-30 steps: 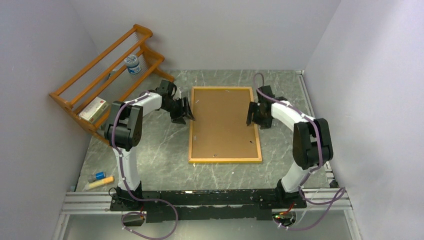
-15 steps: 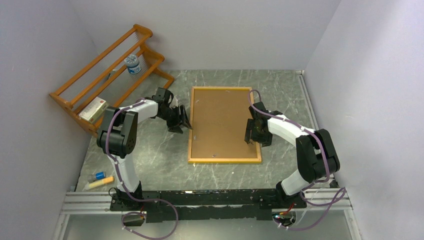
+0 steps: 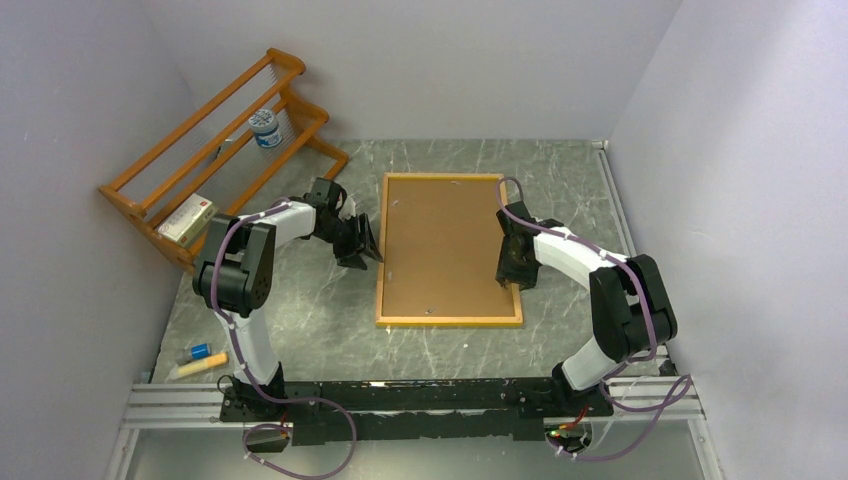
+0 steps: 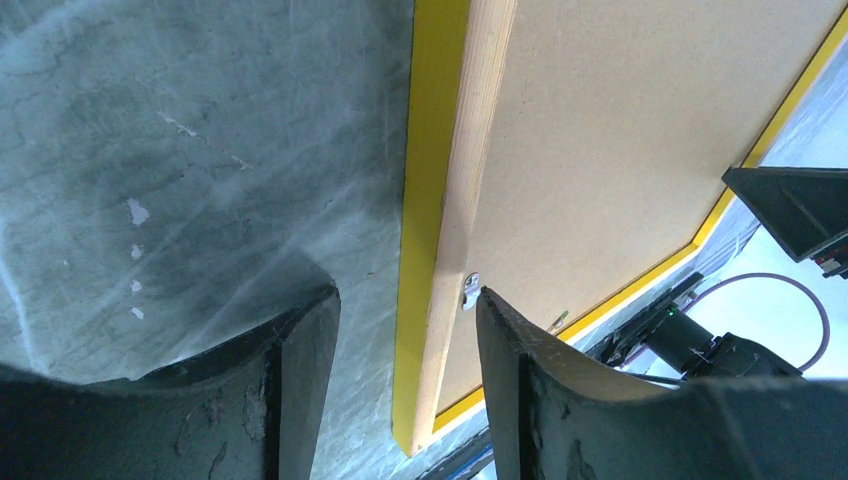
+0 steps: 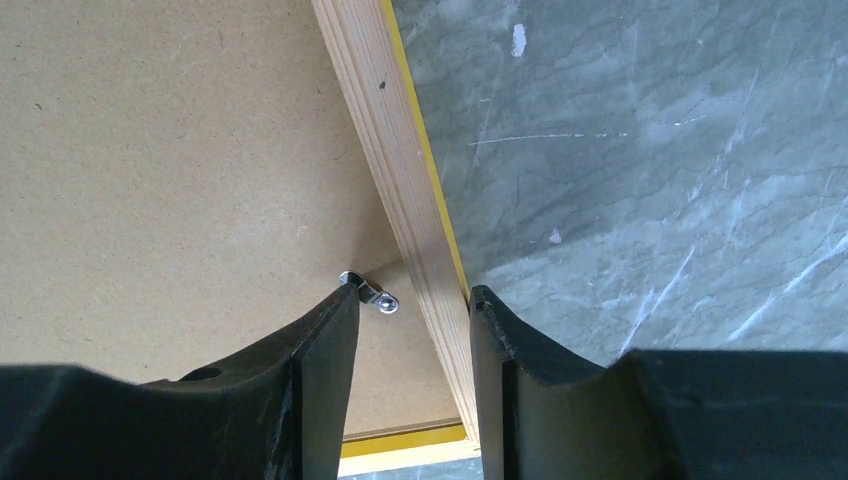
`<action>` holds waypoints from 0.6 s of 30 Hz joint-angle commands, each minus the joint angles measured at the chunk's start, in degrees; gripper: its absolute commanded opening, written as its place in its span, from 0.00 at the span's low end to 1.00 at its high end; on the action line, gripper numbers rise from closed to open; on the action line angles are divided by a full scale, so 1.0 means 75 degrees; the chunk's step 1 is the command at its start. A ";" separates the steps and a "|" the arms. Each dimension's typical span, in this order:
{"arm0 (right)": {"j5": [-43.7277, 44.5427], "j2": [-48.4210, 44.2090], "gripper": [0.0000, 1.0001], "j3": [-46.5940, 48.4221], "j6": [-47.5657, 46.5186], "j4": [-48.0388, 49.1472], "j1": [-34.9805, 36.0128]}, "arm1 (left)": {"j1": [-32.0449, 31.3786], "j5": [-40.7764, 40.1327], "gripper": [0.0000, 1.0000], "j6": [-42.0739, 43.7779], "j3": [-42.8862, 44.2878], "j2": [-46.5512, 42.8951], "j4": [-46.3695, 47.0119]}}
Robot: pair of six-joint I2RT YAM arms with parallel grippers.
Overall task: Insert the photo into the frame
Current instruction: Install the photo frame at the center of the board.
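The frame [image 3: 450, 321] lies back side up in the middle of the table, with a brown hardboard panel [image 3: 445, 245] in it. The photo is hidden. My left gripper [image 3: 372, 245] is open and straddles the frame's left rail [image 4: 445, 200]; its right finger is next to a small metal clip [image 4: 470, 290]. My right gripper [image 3: 512, 272] is open and straddles the right rail [image 5: 390, 150]. Its left finger touches a metal clip [image 5: 370, 293] on the panel [image 5: 170, 150], and its right finger is at the rail's outer edge.
An orange-brown slatted rack [image 3: 215, 140] stands at the back left with a small can [image 3: 265, 128] and a box [image 3: 188, 218] on it. Two small tubes [image 3: 200, 360] lie near the front left. Walls close in on the left, back and right.
Both grippers have moved toward the near side along the frame's rails. The right gripper now sits over the right rail. The frame has not moved.
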 commanded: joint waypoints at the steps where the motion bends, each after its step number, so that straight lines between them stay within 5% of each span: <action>1: 0.0064 0.0184 0.38 -0.0103 0.0231 0.0345 0.0037 | -0.0024 0.0166 0.58 0.0011 -0.0089 -0.0077 0.0049; 7: -0.0133 0.0160 0.35 -0.0113 0.0203 0.0420 0.0028 | -0.0029 0.0182 0.58 -0.0044 -0.0107 -0.0013 0.0076; 12: -0.0166 0.0286 0.53 -0.0068 0.0220 0.0461 0.0026 | -0.0029 0.0041 0.58 -0.0013 -0.0092 0.0014 -0.0031; 18: -0.0487 0.0344 0.37 -0.0167 0.0166 0.0547 0.0024 | -0.0030 -0.0017 0.58 0.0000 -0.0121 -0.0006 -0.0088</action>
